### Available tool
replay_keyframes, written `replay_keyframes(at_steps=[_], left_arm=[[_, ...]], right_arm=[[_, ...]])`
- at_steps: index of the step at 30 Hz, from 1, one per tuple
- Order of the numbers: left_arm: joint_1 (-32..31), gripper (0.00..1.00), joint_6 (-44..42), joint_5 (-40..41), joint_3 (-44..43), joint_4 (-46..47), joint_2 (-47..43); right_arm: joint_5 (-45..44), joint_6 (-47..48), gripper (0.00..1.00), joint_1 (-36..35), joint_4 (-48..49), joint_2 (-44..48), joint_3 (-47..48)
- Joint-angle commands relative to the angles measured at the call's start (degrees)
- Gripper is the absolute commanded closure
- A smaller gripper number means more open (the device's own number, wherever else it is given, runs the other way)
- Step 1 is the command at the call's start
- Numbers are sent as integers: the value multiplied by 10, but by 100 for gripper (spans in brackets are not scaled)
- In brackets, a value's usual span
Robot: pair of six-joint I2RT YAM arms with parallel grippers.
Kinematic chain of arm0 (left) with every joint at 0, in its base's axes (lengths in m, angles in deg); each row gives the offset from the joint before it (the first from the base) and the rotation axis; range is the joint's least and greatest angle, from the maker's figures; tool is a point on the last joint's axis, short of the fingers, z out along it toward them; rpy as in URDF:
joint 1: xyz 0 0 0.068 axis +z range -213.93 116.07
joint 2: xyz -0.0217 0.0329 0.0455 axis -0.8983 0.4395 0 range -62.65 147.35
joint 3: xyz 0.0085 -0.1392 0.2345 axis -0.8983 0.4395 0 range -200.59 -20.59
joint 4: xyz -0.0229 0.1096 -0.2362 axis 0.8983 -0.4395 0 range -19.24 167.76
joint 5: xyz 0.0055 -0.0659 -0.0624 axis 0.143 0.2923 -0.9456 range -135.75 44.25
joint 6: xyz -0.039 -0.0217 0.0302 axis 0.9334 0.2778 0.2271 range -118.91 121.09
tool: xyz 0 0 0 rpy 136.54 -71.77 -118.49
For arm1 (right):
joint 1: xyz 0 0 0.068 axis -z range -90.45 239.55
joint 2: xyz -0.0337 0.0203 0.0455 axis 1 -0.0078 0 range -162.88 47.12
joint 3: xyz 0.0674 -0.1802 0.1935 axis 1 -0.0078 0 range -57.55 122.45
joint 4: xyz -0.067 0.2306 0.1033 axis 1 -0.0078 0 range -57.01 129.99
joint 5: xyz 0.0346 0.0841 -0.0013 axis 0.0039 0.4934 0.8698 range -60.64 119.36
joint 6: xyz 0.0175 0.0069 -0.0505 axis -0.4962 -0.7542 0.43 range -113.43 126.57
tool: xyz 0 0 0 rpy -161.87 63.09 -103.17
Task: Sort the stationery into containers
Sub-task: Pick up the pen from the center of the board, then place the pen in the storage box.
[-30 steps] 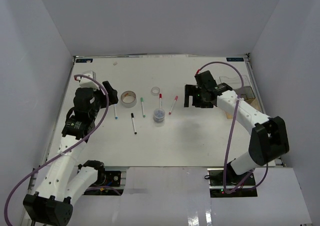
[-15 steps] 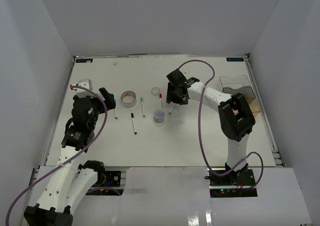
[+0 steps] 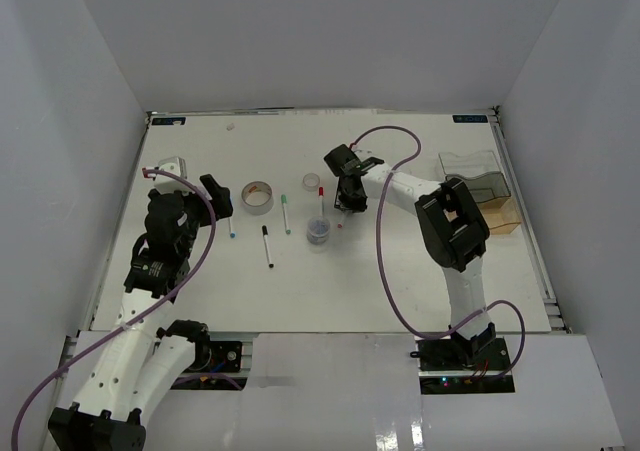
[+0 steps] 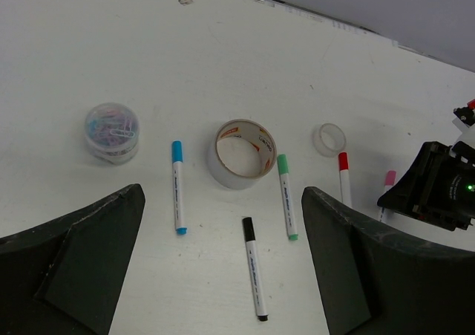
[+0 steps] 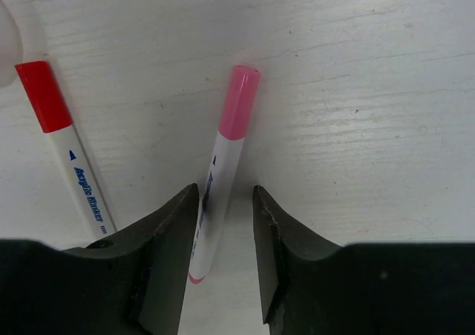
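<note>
A pink-capped marker lies on the white table between my right gripper's fingers. The jaws are narrow but open: the left finger touches the barrel, and a gap shows on the right side. From above, the right gripper sits low over this marker. My left gripper hangs wide open above the blue marker. The black-capped marker, green marker, red marker, beige tape roll, clear ring and a tub of clips lie around it. The organiser stands at the right.
A second small round tub sits just in front of the red marker, close to the right gripper. The organiser's tan tray section is by the table's right edge. White walls enclose the table on three sides.
My right arm has swung left from beside the organiser down onto the pink marker, and its jaws have narrowed round it. The left arm has barely shifted and stays open.
</note>
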Motion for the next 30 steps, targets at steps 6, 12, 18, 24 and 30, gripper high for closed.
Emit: replay_keyframes(at_steps=[6, 12, 18, 24, 30], left_arm=[[1, 2, 4, -10, 0, 9, -1], [2, 2, 4, -13, 1, 9, -1], [1, 2, 4, -14, 2, 7, -3], [2, 2, 4, -14, 1, 6, -1], [2, 2, 4, -16, 1, 7, 0]], right_arm=[[-44, -38, 75, -2, -12, -4, -4], [-67, -47, 92, 12, -8, 49, -57], [-81, -37, 92, 49, 15, 187, -154], [-73, -23, 92, 160, 36, 347, -266], [-45, -3, 92, 315, 54, 454, -351]])
